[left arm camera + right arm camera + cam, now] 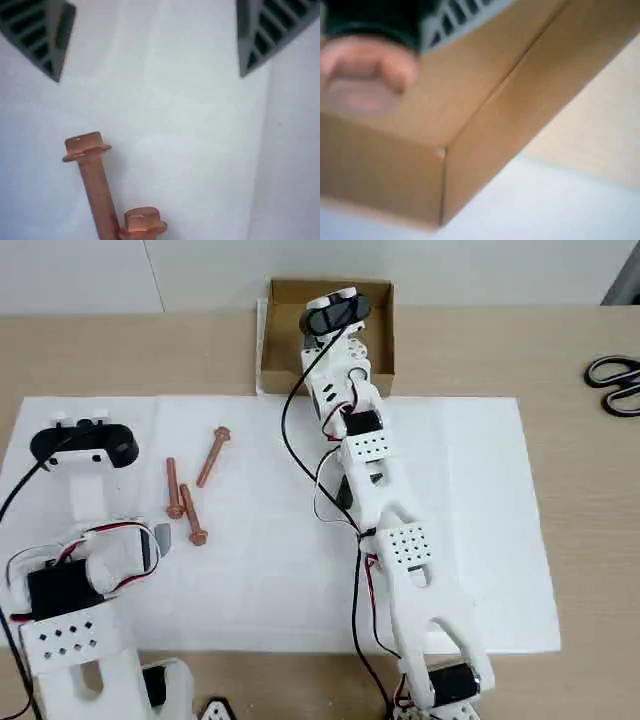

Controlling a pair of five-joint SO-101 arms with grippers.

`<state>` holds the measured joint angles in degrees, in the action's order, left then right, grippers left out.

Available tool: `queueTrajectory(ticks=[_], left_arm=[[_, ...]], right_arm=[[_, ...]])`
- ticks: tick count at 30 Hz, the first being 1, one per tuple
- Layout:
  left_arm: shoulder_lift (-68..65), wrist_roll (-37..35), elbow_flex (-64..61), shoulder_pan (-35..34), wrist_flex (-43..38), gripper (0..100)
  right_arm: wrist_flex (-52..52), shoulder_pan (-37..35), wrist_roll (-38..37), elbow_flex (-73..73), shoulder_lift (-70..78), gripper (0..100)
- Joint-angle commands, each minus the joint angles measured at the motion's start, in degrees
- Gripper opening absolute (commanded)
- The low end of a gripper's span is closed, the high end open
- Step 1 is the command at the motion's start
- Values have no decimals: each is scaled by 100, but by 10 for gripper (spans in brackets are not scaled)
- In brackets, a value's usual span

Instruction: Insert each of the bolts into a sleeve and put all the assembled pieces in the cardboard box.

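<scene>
1. The left arm [75, 640] and right arm [385, 505] are white plastic shells with black servo blocks [60, 585].
2. Grids of small round holes [408, 540] mark the white links.
3. Thin black cables [288, 435], plus red and white wires [335, 420], loop along both.
4. The left gripper [149, 77] has dark grey, triangular, ribbed fingers [40, 30].

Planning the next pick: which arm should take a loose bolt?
Left, probably. Its gripper is open, with the bolts close beside it. The right gripper is over the box, well away from them.
</scene>
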<state>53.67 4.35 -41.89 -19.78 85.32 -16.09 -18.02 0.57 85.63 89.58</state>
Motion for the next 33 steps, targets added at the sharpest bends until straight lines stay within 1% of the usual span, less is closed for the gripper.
queueTrajectory(ticks=[1, 3, 7, 10, 17, 25, 33], left_arm=[[79, 0, 22, 0, -114, 215], [79, 0, 22, 0, -114, 215], [79, 9, 22, 9, -114, 215], [79, 9, 22, 9, -114, 215], [79, 18, 48, 9, -88, 215], [79, 18, 48, 9, -88, 215], [79, 26, 57, 9, -88, 215]], right_arm=[[-75, -66, -70, 431, -154, 125], [-75, -84, -132, 492, -163, 126], [-180, -84, -387, 1055, -163, 126], [-505, -84, -404, 1090, -312, 128], [-1341, 31, -484, 1081, -1244, 128], [-2870, 48, -484, 1081, -2501, 128], [-4919, 338, -475, 1081, -3758, 128]])
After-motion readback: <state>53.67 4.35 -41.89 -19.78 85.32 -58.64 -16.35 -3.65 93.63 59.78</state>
